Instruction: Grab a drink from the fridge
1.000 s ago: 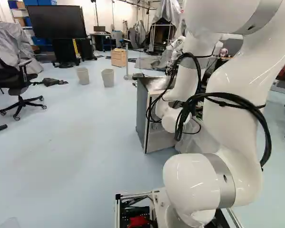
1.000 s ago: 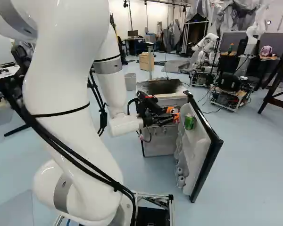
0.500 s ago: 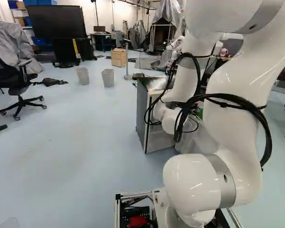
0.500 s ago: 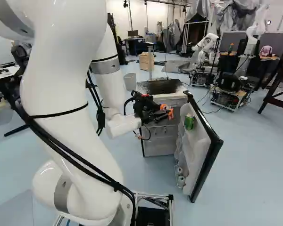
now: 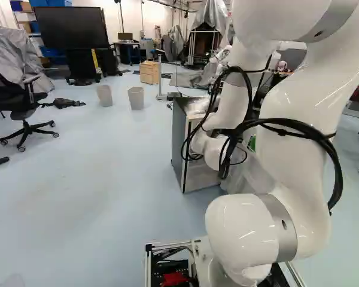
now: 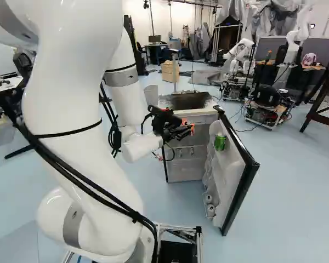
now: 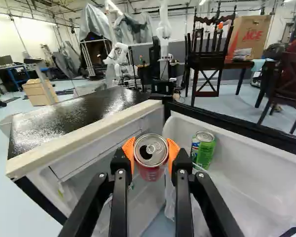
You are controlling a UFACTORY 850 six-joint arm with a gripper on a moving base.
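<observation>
In the right base view my gripper (image 6: pixel 189 128) stands in front of the fridge (image 6: pixel 185 173), left of its open door (image 6: pixel 241 175). The wrist view shows the gripper (image 7: pixel 151 150) shut on a red can (image 7: pixel 151 170), an orange pad touching each side and the can's silver top facing the camera. A green can (image 6: pixel 220 142) stands in the door's upper shelf; in the wrist view this green can (image 7: pixel 203 149) is beside the gripper, apart from the red one. The arm hides the gripper in the left base view.
The fridge's dark top (image 7: pixel 64 121) lies ahead of the gripper in the wrist view. White round items (image 6: pixel 210 204) sit low in the door. Farther back are another robot (image 6: pixel 270 101), a wooden cabinet (image 6: pixel 169 71) and two bins (image 5: pixel 136 97).
In the right base view my gripper has drawn back leftward from the open door, the red can moving with it. The green can has stayed in the door. The base has not moved.
</observation>
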